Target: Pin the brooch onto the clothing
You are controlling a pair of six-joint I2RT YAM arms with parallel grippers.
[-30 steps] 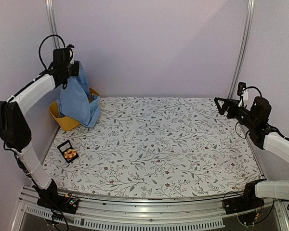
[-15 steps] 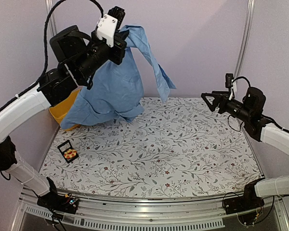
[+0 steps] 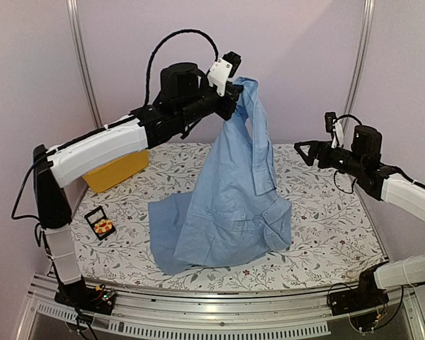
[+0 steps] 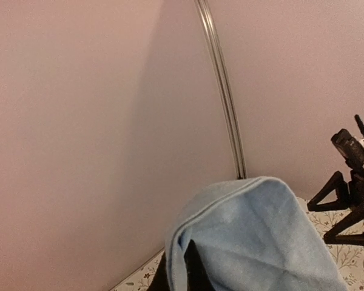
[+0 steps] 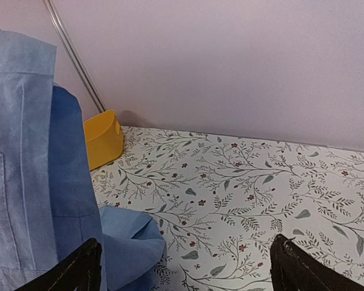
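A bench (image 3: 333, 241) is wearing a white cover printed with leafy sprigs and small red flowers. A yellow basin (image 3: 117, 173) is sitting at its far left corner, close to the wall. A small black box (image 3: 94, 213) is lying near the left edge, apart from the basin. Pale lilac walls (image 3: 297, 64) are closing in the back and sides, with metal poles (image 3: 83, 64) standing in the corners. A ribbed metal rail (image 3: 219, 322) is running along the near edge.

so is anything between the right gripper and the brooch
Yes: the shirt, hanging from the left gripper with its hem on the table, stands between the open right gripper and the brooch in its box.
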